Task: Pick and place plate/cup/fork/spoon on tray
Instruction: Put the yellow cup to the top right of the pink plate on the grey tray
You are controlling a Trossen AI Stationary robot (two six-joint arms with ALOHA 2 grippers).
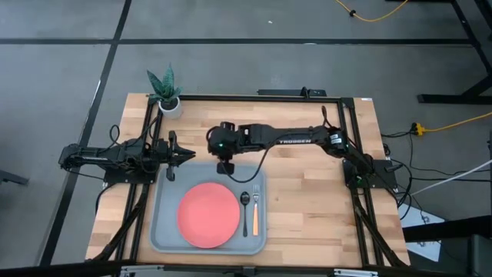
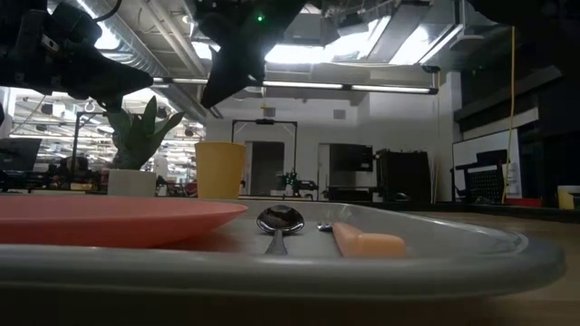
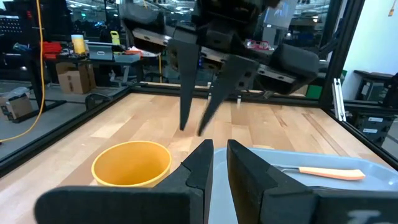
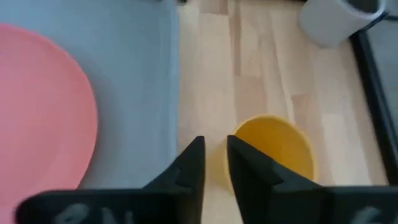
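While the plate [image 1: 207, 215], spoon [image 1: 244, 201] and fork [image 1: 255, 208] lie in the tray [image 1: 165, 231], I see the cup [image 4: 273, 152] on the surface beyond it, under the right gripper [image 1: 225, 167], jaws nearly clenched, empty; left gripper [image 1: 184, 155] likewise.

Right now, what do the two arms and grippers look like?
Both arms are black and jointed. The right arm bears white lettering and a green light near its wrist, with black cables trailing from its base. Left gripper and right gripper each have two dark, wedge-shaped fingers.
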